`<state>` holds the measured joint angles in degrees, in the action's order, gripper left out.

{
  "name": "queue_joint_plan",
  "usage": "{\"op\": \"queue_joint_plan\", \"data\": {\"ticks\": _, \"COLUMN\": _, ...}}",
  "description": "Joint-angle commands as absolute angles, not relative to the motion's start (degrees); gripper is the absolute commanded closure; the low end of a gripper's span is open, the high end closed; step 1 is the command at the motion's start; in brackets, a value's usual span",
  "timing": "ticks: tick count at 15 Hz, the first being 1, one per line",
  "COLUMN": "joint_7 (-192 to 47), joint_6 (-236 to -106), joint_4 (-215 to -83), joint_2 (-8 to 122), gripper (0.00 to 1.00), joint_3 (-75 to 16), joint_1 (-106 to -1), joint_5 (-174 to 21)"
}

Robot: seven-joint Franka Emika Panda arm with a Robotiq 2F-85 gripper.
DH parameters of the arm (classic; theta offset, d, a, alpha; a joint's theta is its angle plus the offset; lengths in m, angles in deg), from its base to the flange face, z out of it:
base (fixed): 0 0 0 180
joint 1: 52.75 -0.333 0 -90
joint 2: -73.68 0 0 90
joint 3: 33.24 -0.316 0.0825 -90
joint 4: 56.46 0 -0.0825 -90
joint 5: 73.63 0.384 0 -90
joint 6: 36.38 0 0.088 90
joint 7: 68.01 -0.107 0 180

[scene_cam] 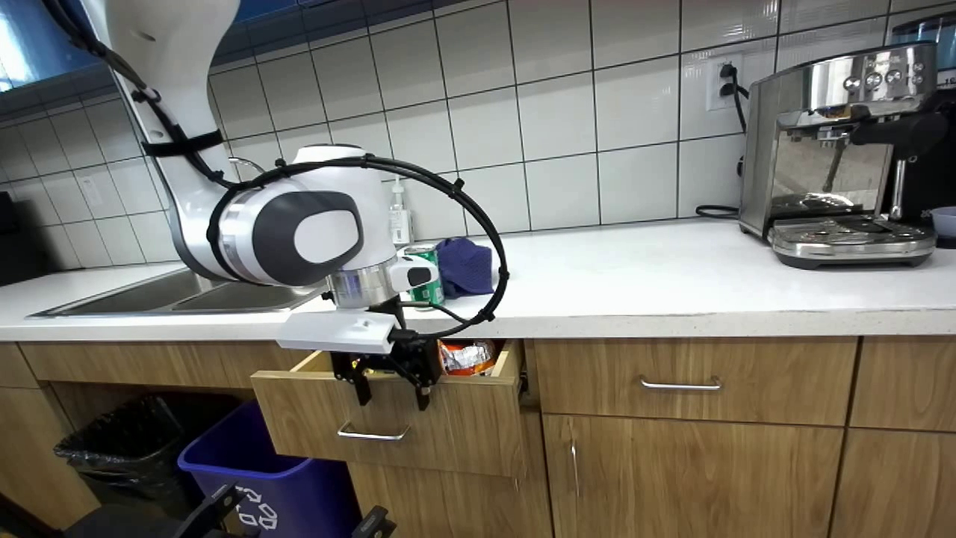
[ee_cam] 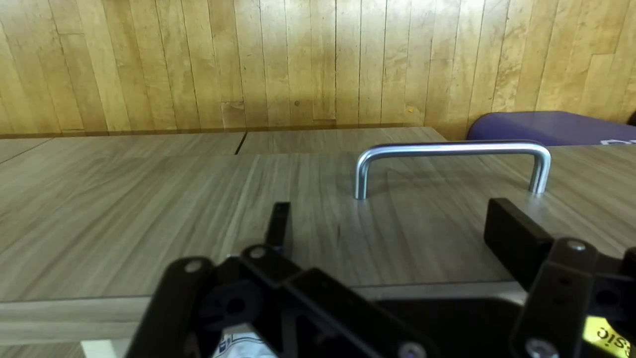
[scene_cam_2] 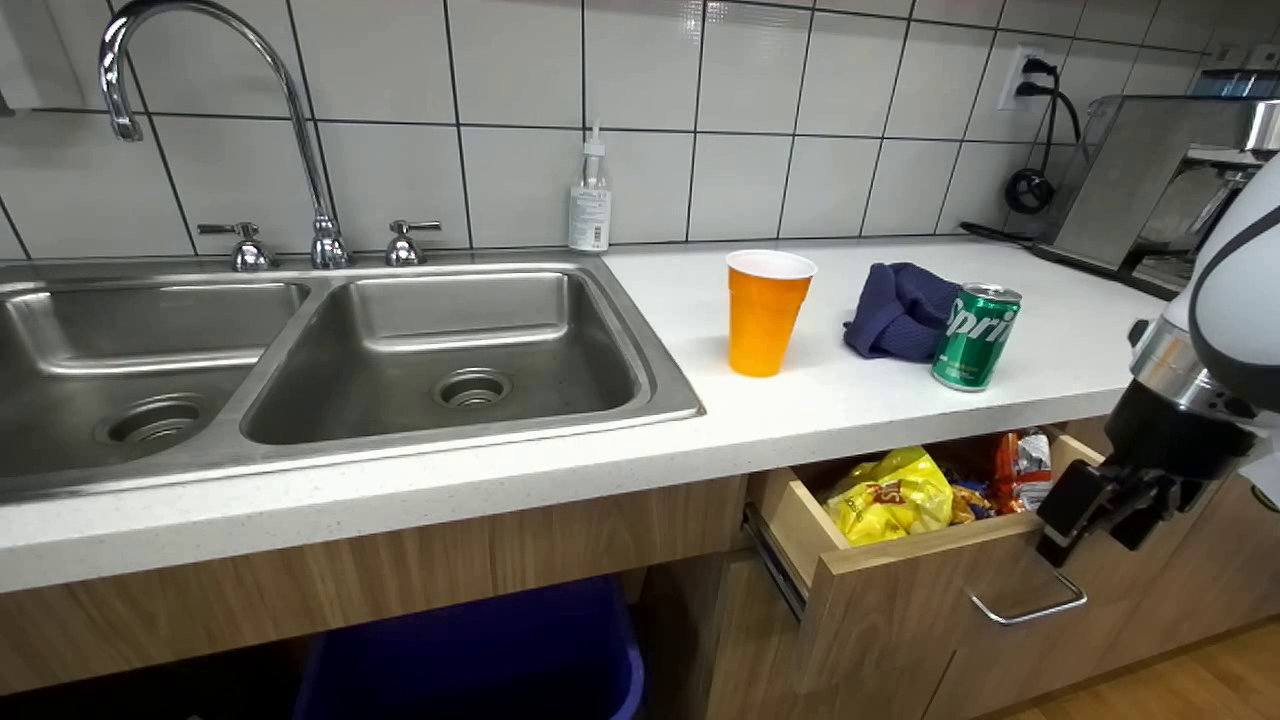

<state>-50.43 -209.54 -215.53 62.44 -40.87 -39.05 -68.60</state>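
My gripper [scene_cam: 393, 397] hangs with its fingers pointing down by the front of a pulled-out wooden drawer [scene_cam: 463, 433]. Its jaws stand wide apart with nothing between them. Below the fingertips in both exterior views is the drawer's silver bar handle [scene_cam_2: 1030, 605]. The wrist view puts the handle [ee_cam: 452, 149] beyond the fingertips, apart from them and towards the right finger [ee_cam: 516, 233]. Whether a finger touches the drawer front I cannot tell. Inside the drawer lie a yellow bag [scene_cam_2: 895, 497] and an orange and silver packet [scene_cam_2: 1022, 470]; the arm partly hides the contents in an exterior view.
On the white counter [scene_cam_2: 690, 440] above the drawer stand an orange cup [scene_cam_2: 765, 320], a green can [scene_cam_2: 977, 337] and a crumpled blue cloth [scene_cam_2: 900, 312]. A steel sink [scene_cam_2: 450, 350] and a coffee machine [scene_cam: 836, 157] flank them. A blue bin [scene_cam: 299, 493] stands below.
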Motion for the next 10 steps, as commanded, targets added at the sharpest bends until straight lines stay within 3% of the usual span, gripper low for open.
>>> {"op": "queue_joint_plan", "data": {"ticks": 1, "joint_7": -48.5, "joint_6": -211.5, "joint_4": -212.6, "joint_2": 61.8, "gripper": 0.00, "joint_3": -42.5, "joint_1": -37.5, "joint_5": -67.0}}
{"op": "queue_joint_plan", "data": {"ticks": 10, "joint_7": -48.4, "joint_6": -212.1, "joint_4": -207.3, "joint_2": 60.0, "gripper": 0.00, "joint_3": -45.7, "joint_1": -34.6, "joint_5": -62.8}}
